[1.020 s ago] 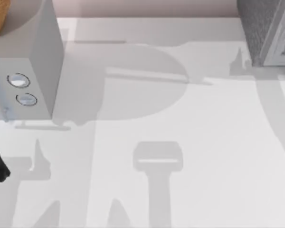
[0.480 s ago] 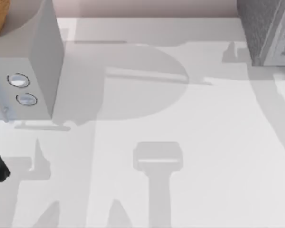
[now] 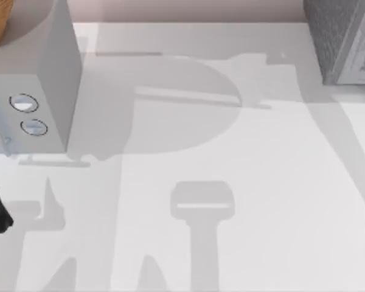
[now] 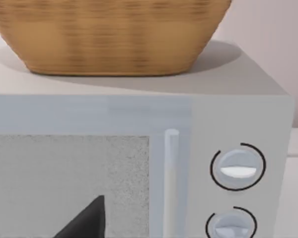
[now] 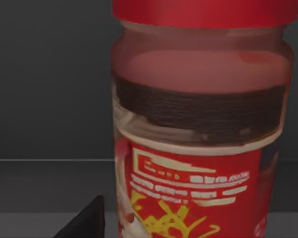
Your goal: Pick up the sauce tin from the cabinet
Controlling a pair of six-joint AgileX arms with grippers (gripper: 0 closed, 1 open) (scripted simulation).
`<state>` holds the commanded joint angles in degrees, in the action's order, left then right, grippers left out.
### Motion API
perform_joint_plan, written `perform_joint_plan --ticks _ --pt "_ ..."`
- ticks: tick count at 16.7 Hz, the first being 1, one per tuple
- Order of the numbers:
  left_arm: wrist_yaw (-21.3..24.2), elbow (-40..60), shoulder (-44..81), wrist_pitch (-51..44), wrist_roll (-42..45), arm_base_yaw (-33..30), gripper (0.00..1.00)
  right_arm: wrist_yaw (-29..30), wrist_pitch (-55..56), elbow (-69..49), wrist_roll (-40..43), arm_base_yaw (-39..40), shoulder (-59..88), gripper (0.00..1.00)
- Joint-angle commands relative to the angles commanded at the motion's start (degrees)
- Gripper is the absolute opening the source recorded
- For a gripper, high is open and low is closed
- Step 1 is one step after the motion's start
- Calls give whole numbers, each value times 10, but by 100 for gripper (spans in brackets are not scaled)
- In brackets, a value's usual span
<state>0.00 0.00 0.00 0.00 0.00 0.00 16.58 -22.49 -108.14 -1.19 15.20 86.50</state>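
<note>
Red dominates my right wrist view: the sauce tin (image 5: 198,129) stands upright very close to the camera, with a red lid, a dark band below it, and a red label with yellow markings. It sits on a dark shelf (image 5: 44,186) with a dark back wall behind it. One dark fingertip (image 5: 84,220) of my right gripper shows at the edge of this view, beside the tin and not touching it; I cannot tell whether the gripper is apart or together. From above, the white table (image 3: 261,201) carries a grey microwave (image 3: 42,79) at its left edge and the grey cabinet (image 3: 344,39) at its far right corner. My left wrist camera faces the microwave's door, with its handle (image 4: 171,178) and two round dials (image 4: 237,167), and a woven basket (image 4: 111,34) resting on top. A dark fingertip (image 4: 87,220) of my left gripper is visible; its state I cannot tell.
</note>
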Motion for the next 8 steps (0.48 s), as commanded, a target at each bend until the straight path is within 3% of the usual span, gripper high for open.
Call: perform_joint_plan --ticks 8 --pt "0 0 0 0 0 0 100 12 4 -32 -1 11 36 100"
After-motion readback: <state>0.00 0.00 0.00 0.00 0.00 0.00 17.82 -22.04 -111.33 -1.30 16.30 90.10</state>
